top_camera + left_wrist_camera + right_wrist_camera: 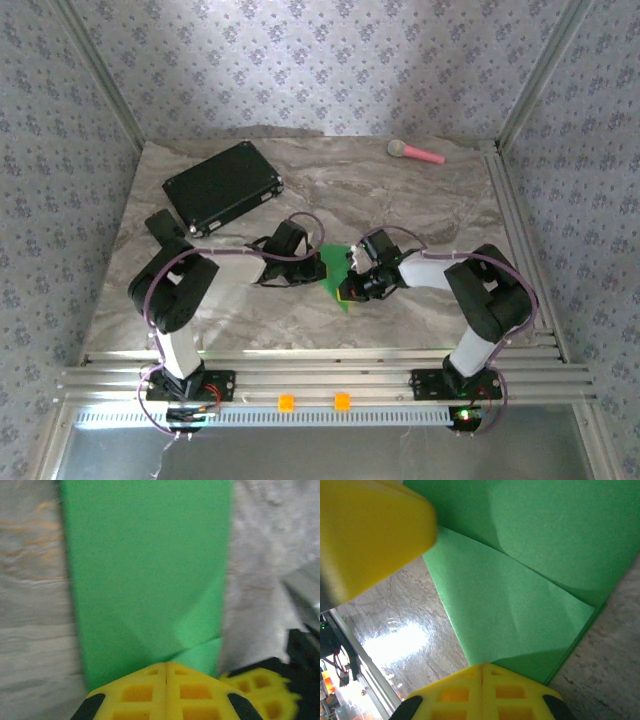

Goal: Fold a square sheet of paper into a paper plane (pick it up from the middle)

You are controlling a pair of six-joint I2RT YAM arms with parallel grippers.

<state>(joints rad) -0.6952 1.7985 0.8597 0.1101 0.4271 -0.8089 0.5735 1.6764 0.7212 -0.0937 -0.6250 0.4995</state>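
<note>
Near the counter's [420, 205] front edge, mid-width, the part-folded paper [335, 278] lies flat beneath the left jaws and right jaws, both clenched with tips pressed on it, likely pinning a crease, well apart from the case [222, 186] beyond.

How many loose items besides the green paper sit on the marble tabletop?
3: the black case and a small black object beside it at the far left, the pink-handled microphone toy at the far right. Others may be hidden.
</note>
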